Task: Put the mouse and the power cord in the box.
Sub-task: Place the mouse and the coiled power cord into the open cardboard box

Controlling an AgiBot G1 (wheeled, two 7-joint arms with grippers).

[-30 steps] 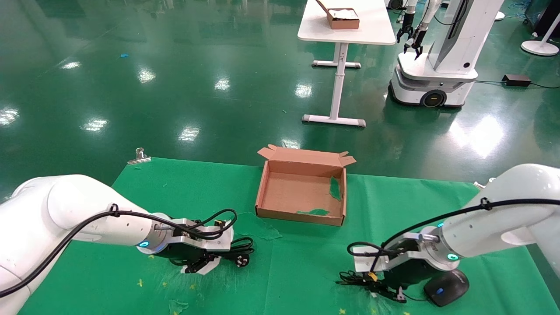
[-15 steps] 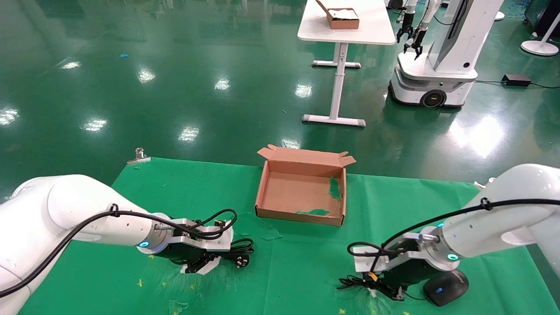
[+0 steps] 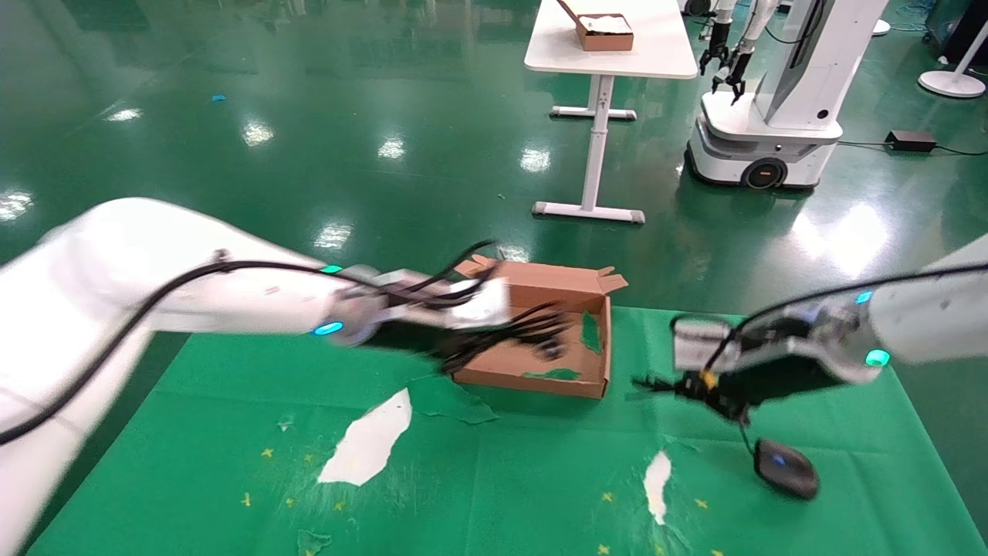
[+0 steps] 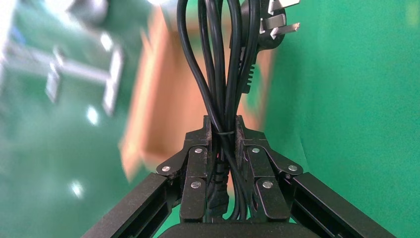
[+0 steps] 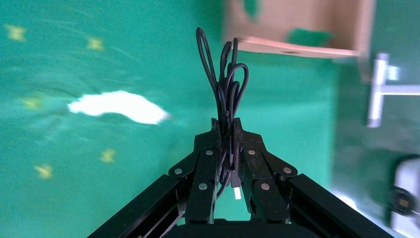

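Gripping power cord point(image 4: 223, 74), left tool point(image 4: 224, 130); unlabelled.

right end effector point(image 5: 225, 130) pinching mouse cable point(image 5: 224, 87)

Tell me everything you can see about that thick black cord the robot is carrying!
The power cord is a thick, smooth black cable bundled in long loops, with a thin tie around it. One end has a black plug with flat silver prongs. The left gripper is shut on the bundle, pinching the loops together. In the head view the cord hangs from the gripper above the open box, off the cloth, touching only the fingers.
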